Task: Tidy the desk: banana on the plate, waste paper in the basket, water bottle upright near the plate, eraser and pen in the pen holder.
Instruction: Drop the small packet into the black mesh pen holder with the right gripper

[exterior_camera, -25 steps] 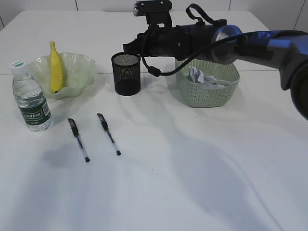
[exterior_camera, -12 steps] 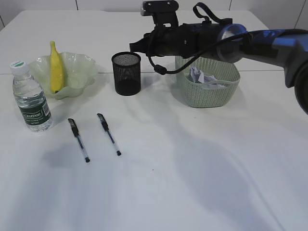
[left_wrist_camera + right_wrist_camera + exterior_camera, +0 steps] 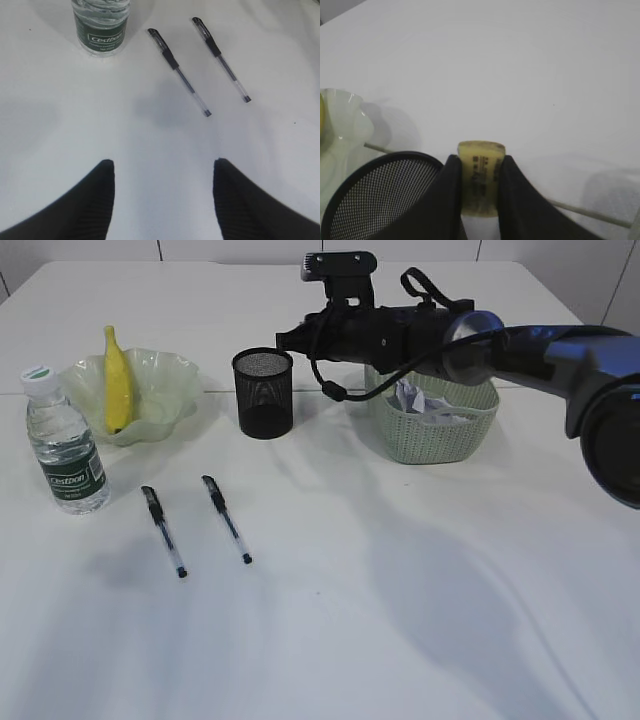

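My right gripper (image 3: 480, 159) is shut on the yellowish eraser (image 3: 480, 175), held in the air just right of and behind the rim of the black mesh pen holder (image 3: 380, 195) (image 3: 263, 392). In the exterior view that gripper (image 3: 285, 338) hangs above the holder's back right. Two pens (image 3: 163, 530) (image 3: 226, 518) lie on the table in front of the holder. The left gripper (image 3: 163, 167) hovers open and empty over bare table, short of the pens (image 3: 177, 70) (image 3: 222, 59). The banana (image 3: 117, 380) lies on the pale green plate (image 3: 170, 390). The water bottle (image 3: 66, 445) stands upright beside it.
The green woven basket (image 3: 430, 430) at the right holds crumpled waste paper (image 3: 415, 400), with my right arm passing above it. A thin table seam runs behind the pen holder. The left arm itself does not show in the exterior view.
My right arm has shifted a little to the right with the eraser still gripped. Nothing on the table has moved.
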Robot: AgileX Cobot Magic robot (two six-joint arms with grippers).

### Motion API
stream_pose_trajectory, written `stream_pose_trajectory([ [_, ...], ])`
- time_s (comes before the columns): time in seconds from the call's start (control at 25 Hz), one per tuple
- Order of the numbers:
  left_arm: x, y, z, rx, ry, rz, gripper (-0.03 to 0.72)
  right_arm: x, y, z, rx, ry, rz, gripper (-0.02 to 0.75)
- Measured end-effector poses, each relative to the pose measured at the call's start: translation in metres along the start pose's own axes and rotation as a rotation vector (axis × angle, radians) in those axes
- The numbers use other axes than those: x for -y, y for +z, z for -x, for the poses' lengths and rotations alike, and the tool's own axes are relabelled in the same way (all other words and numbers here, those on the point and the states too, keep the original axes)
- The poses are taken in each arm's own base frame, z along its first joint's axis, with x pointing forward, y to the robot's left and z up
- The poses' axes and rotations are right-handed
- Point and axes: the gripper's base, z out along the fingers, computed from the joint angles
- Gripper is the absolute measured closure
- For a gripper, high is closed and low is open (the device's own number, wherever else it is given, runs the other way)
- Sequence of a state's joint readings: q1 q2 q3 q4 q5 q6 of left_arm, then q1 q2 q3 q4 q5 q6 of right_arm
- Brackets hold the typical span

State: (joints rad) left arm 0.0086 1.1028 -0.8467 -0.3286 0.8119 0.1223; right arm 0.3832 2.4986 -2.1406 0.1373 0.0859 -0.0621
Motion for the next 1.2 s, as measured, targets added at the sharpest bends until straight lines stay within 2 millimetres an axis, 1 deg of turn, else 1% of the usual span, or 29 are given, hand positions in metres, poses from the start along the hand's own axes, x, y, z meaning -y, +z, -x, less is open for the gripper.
stream_pose_trajectory([
  [0.2, 0.0, 0.0, 0.001, 0.006, 0.0, 0.001, 0.243, 0.0, 0.003, 0.006, 0.036, 0.035, 0.003, 0.615],
  [0.48, 0.0, 0.0, 0.002, 0.018, 0.0, 0.002, 0.244, 0.001, 0.01, -0.005, 0.021, 0.13, 0.002, 0.615],
  [0.8, 0.0, 0.0, 0.002, 0.02, 0.0, 0.003, 0.244, 0.001, 0.01, -0.003, 0.035, 0.255, 0.005, 0.615],
  [1.04, 0.0, 0.0, 0.002, 0.022, 0.0, 0.003, 0.244, 0.001, 0.01, -0.003, 0.037, 0.274, 0.005, 0.615],
  [1.2, 0.0, 0.0, 0.002, 0.022, 0.0, 0.003, 0.244, 0.002, 0.009, -0.006, -0.014, 0.182, -0.008, 0.615],
])
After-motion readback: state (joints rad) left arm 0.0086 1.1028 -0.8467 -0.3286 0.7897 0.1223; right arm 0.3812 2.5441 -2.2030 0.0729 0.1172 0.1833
